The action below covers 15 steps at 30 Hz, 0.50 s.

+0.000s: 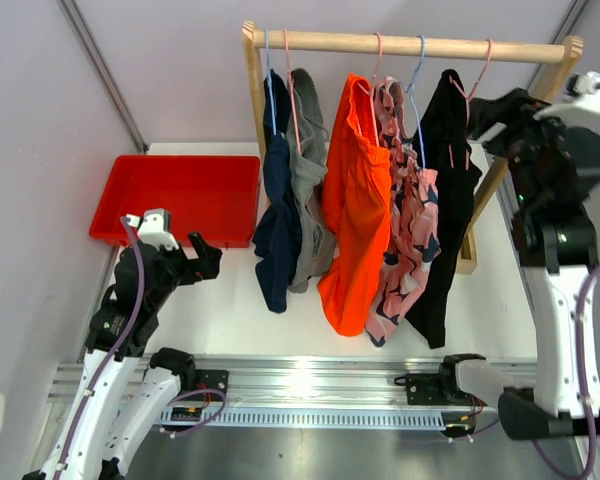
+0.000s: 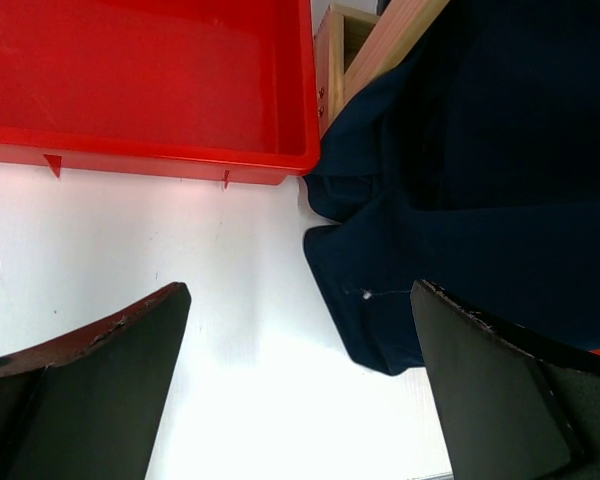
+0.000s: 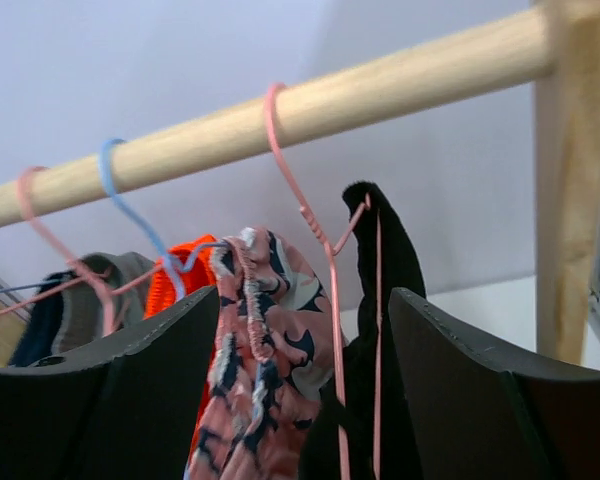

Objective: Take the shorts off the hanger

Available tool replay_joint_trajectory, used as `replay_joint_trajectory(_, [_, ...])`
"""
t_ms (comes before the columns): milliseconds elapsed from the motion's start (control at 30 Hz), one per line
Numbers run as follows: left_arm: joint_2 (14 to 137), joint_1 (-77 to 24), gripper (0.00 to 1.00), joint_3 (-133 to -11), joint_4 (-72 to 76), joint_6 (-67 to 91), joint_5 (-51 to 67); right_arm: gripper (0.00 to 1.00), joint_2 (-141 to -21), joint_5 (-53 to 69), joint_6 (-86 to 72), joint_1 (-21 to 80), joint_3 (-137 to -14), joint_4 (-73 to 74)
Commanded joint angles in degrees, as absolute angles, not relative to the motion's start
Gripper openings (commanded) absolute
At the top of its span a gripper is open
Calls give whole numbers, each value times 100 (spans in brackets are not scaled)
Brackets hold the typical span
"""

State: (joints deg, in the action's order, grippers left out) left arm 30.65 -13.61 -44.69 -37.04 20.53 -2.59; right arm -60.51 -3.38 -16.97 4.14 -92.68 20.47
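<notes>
From above we see a white desk (image 1: pixel 230 310) closed in by pale grey walls (image 1: pixel 40 150). A metal rail (image 1: pixel 310 385) runs along its near edge and a red bin (image 1: pixel 180 195) sits at the far left. A wooden rack (image 1: pixel 410 44) stands at the back. From its top bar hang, left to right, the navy shorts (image 1: pixel 277 235), grey shorts (image 1: pixel 310 190), orange shorts (image 1: pixel 355 220), pink patterned shorts (image 1: pixel 408 240) and black shorts (image 1: pixel 445 200). The left tool (image 1: pixel 208 258) sits low, just in front of the bin and left of the navy shorts, apart from them. The right tool (image 1: pixel 490 115) is raised near the bar's right end, just beside the top of the black shorts.

In the left wrist view that tool's fingers (image 2: pixel 100 390) are spread wide, with bare desk and part of the navy hem showing between them. The navy hem droops onto the desk near one finger, and its upper fold seems to meet the bin's corner.

In the right wrist view we find the fingers (image 3: pixel 480 390) well apart, gripping nothing. Through the gap we see a pink hanger (image 3: pixel 325 260) hooked over the bar and carrying the black shorts. The patterned pair hangs just left of it, and a blue hanger (image 3: pixel 130 200) is hooked over the bar farther along. Whether a finger brushes the black cloth we cannot tell, since the frame cuts off there.
</notes>
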Motion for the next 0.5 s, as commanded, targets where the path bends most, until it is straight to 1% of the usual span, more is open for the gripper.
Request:
replay_joint_trajectory(0, [3102, -1389, 99, -4544, -3551, 1925, -97, 74, -6546, -396, -1529, 466, -9571, 2092])
replay_joint_trajectory(200, [2945, -1389, 99, -4500, -3507, 1898, -44, 70, -6987, -571, -1477, 580, -9694, 1995])
replay_joint_trajectory(300, [2866, -1389, 99, -4482, -3489, 1890, 121, 66, -7136, -624, -1503, 694, -9668, 1960])
replay_joint_trajectory(333, [2857, -1389, 99, -4482, -3481, 1890, 132, 62, -7206, -659, -1503, 738, -9659, 1951])
replay_joint_trajectory(400, [2804, -1397, 99, -4482, -3480, 1890, 123, 58, -7294, -746, -1459, 869, -9677, 1951])
replay_joint_trajectory(433, [2795, -1397, 99, -4482, -3480, 1890, 123, 51, -7382, -782, -1424, 914, -9685, 1960])
replay_joint_trajectory(467, [2786, -1397, 99, -4482, -3480, 1890, 132, 49, -7426, -808, -1406, 958, -9686, 1969])
